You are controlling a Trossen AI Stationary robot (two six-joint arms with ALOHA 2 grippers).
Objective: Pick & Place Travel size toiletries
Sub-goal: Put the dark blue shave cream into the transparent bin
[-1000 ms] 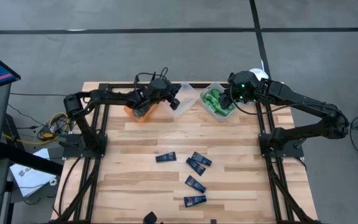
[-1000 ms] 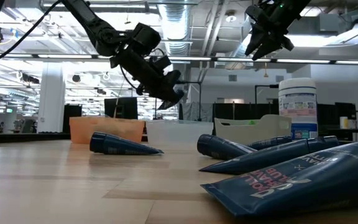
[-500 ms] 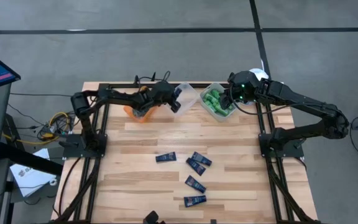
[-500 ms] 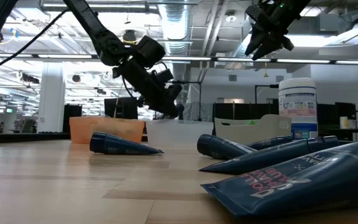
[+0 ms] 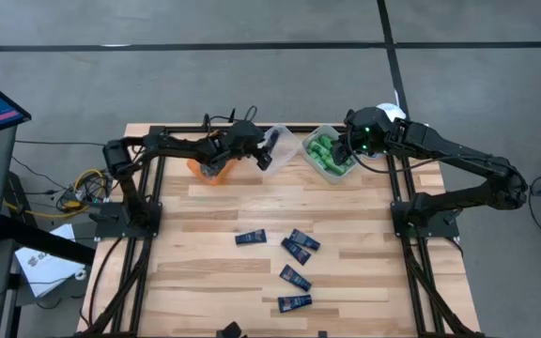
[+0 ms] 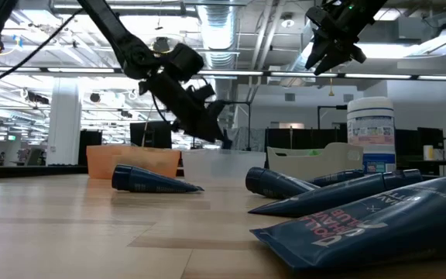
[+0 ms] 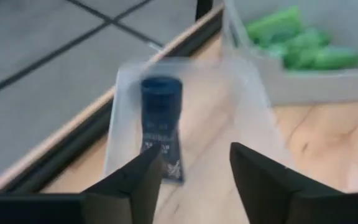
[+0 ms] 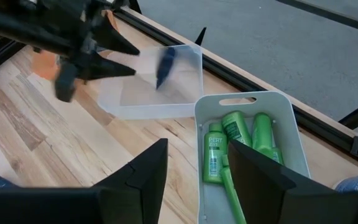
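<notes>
My left gripper is open at the near wall of the clear bin, its fingers slanting down toward it. A dark navy tube shows blurred inside that bin, beyond the fingertips and apart from them. It also shows in the right wrist view. Several more navy tubes lie flat on the wood nearer the front. My right gripper hangs open above the white bin of green bottles, with nothing between its fingers.
An orange bin stands left of the clear one, under my left arm. A large white jar with a blue label stands at the far right, behind the white bin. The wood between the bins and the loose tubes is bare.
My left gripper has sunk a little and tipped further down toward the clear bin. My right arm has kept still.
</notes>
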